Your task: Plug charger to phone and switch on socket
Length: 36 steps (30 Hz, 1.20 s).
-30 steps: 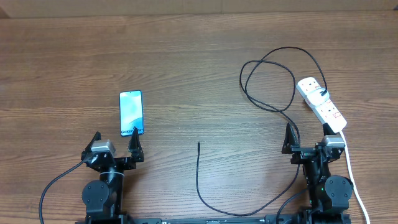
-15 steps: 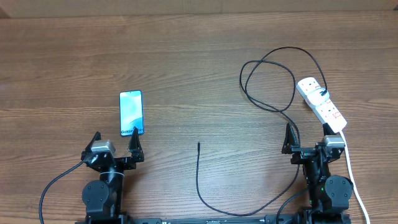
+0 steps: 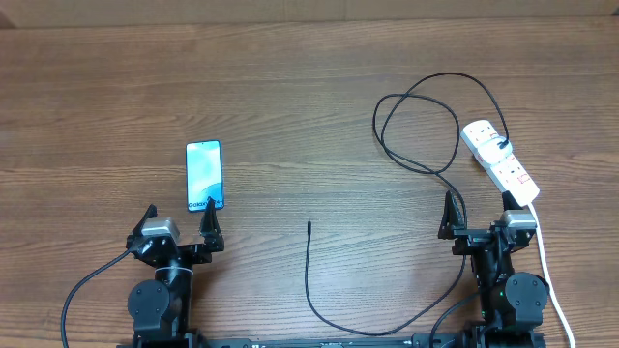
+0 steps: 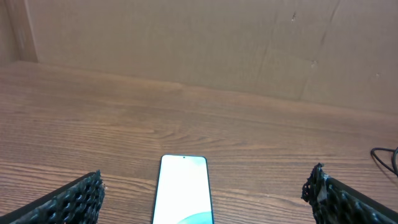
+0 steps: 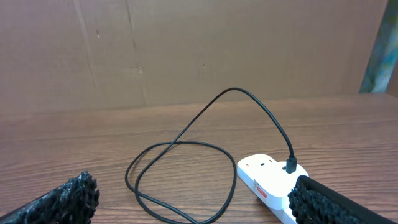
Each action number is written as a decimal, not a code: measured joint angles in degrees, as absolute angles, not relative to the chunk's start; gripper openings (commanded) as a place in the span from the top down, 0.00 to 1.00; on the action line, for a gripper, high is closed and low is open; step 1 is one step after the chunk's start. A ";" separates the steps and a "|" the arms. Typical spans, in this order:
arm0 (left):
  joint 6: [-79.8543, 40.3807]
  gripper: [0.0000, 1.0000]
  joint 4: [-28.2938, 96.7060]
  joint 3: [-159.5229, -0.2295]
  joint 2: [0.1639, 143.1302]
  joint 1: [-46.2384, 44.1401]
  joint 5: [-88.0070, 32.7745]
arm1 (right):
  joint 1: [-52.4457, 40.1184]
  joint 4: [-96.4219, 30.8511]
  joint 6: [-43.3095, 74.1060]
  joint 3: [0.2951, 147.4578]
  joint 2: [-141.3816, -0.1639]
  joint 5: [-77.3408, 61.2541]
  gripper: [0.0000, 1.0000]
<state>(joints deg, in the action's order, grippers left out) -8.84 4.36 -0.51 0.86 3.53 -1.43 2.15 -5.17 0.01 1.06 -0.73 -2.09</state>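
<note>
One phone lies flat on the wooden table, just ahead of the left gripper, whose jaws are spread wide and hold nothing. One black charger cable loops from one white power strip at the far right, beside the equally wide, empty right gripper. The cable's free tip lies mid-table with open wood around it.

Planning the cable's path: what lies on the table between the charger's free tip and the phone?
Overhead view: only bare table between the charger tip and the phone.
</note>
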 measured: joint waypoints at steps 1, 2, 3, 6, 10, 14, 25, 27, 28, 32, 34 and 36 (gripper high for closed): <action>-8.84 0.01 4.34 -0.49 0.86 3.53 -1.43 | 2.15 -5.17 0.01 1.06 -0.73 -2.09 0.00; -8.84 0.01 4.32 -0.49 0.86 3.53 -1.43 | 2.15 -5.17 0.01 1.06 -0.73 -2.09 0.00; -8.84 0.00 4.32 -0.49 0.86 3.53 -1.32 | 2.15 -5.17 0.01 1.06 -0.73 -2.11 0.00; -8.84 0.00 4.36 -0.51 0.86 3.53 -0.32 | 2.15 -5.15 0.01 1.06 -0.73 -2.09 0.00; -8.84 0.00 4.36 -0.49 0.86 3.53 0.34 | 2.15 -5.17 0.03 1.06 -0.73 -2.09 0.00; -10.17 0.00 4.32 -0.49 0.86 3.53 -0.93 | 2.13 -5.15 0.01 1.06 -0.73 -2.07 0.00; -13.54 0.00 11.05 -4.03 0.89 3.53 -20.12 | 2.15 -5.15 0.03 1.06 -0.73 -2.09 0.00; -13.39 0.00 15.79 -6.50 0.95 3.53 -21.45 | 2.13 -5.13 0.01 1.06 -0.73 -2.09 0.00; -13.30 0.00 17.43 -7.94 1.04 3.53 -21.93 | 2.13 -5.15 0.01 1.06 -0.73 -2.09 0.00; -12.14 0.00 24.38 -16.69 2.37 3.53 -23.31 | 2.13 -5.17 0.01 1.06 -0.73 -2.09 0.00; -11.77 0.00 26.15 -20.51 3.66 3.53 -23.66 | 2.15 -5.17 0.01 1.06 -0.73 -2.09 0.00; -11.60 0.00 27.66 -23.73 5.45 3.53 -23.88 | 2.13 -5.15 0.03 1.06 -0.73 -2.09 0.00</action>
